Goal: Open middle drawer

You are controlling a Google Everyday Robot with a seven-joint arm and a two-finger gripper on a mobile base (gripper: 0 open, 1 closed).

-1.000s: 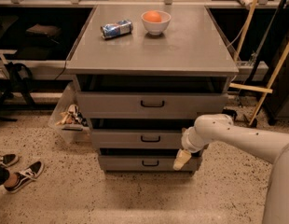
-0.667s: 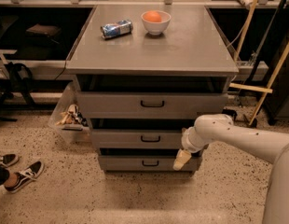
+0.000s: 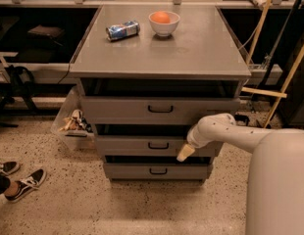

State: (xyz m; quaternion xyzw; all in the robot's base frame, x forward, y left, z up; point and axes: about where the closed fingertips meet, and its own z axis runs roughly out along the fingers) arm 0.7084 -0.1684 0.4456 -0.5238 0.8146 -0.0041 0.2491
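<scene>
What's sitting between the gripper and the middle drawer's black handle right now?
Nothing but bare front of the middle drawer, in the camera view; the gripper hangs just beside its handle.

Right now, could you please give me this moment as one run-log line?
task: open middle drawer | gripper: at drawer front, right of handle | handle: not held | cabinet top: can, bowl

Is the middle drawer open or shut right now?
Looks shut: the middle drawer is not pulled forward and no interior shows. The gripper is at its front, right of the handle.
</scene>
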